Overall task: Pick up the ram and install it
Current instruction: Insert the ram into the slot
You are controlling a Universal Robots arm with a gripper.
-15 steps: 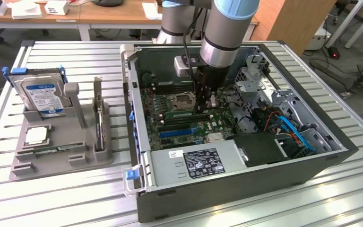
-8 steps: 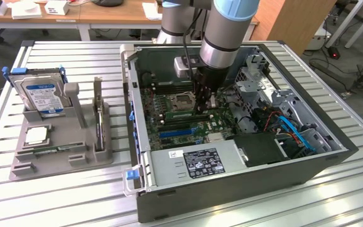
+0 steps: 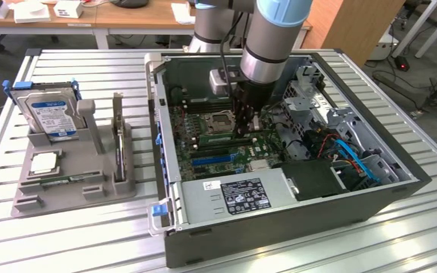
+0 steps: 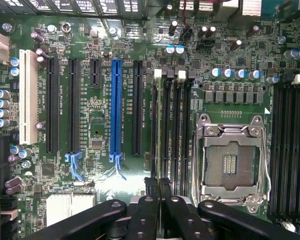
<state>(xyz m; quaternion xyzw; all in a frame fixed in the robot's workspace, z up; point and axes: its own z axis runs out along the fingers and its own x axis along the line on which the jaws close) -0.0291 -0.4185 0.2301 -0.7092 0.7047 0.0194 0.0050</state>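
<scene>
1 gripper (image 3: 247, 129) is lowered into the open computer case (image 3: 295, 230) at the exterior view's centre, its fingers pinched on the ram (image 4: 162, 130). The stick is held on edge, apparently so its lower edge meets the memory slots (image 4: 184, 135), long axis parallel to them, pointing toward the exterior view's left

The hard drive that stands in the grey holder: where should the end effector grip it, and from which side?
Probably take the hard drive by its free upper part, across its thin body, from above: it stands upright and the grey holder encloses its lower end.
</scene>
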